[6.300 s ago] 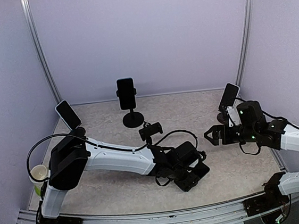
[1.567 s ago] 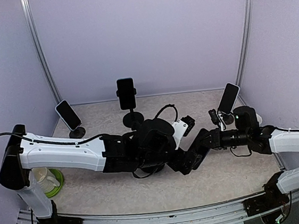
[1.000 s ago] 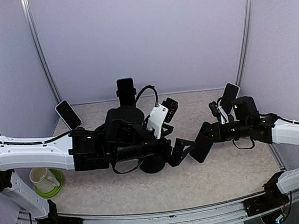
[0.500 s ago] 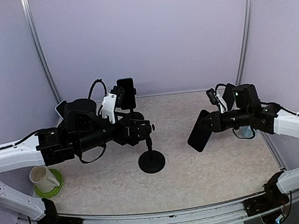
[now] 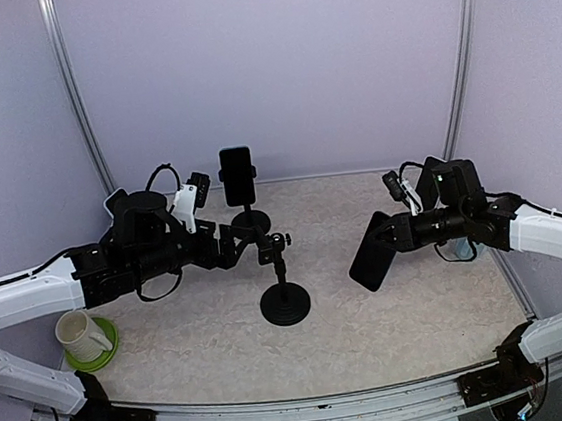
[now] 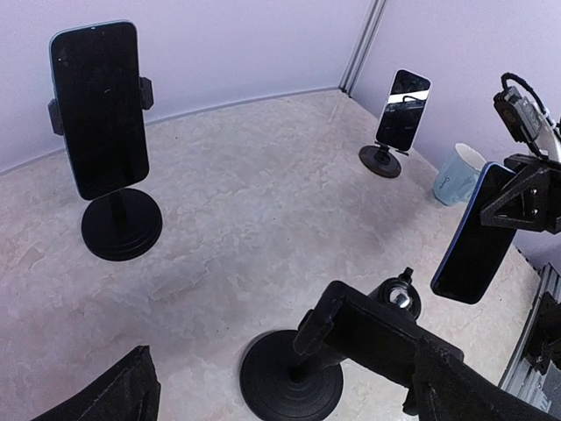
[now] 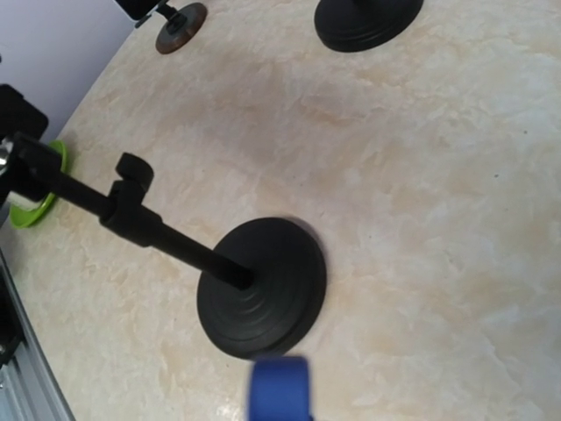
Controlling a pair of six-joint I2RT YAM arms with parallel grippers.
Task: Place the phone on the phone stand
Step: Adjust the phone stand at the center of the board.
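The black phone stand [image 5: 285, 305] is upright in the middle of the table, its clamp head [image 6: 377, 338] empty. My left gripper [image 5: 252, 238] is open at that head. The head lies between the wide fingers, close against the right one and well clear of the left finger [image 6: 123, 395]. My right gripper [image 5: 396, 231] is shut on the upper end of the phone [image 5: 371, 251], a dark slab with a blue edge. It hangs tilted in the air to the right of the stand. The phone's blue edge [image 7: 280, 388] shows just below the stand's base [image 7: 263, 285] in my right wrist view.
Three other stands each carry a phone: back centre [image 5: 238, 175], back left [image 5: 117, 202] and back right [image 6: 405, 107]. A white mug [image 5: 77, 333] sits on a green coaster at the left. A pale blue mug [image 6: 458, 175] stands by the right wall.
My left arm has drawn back to the left and up, staying open, and the stand has kept its place. The right gripper has closed on the phone and risen a little.
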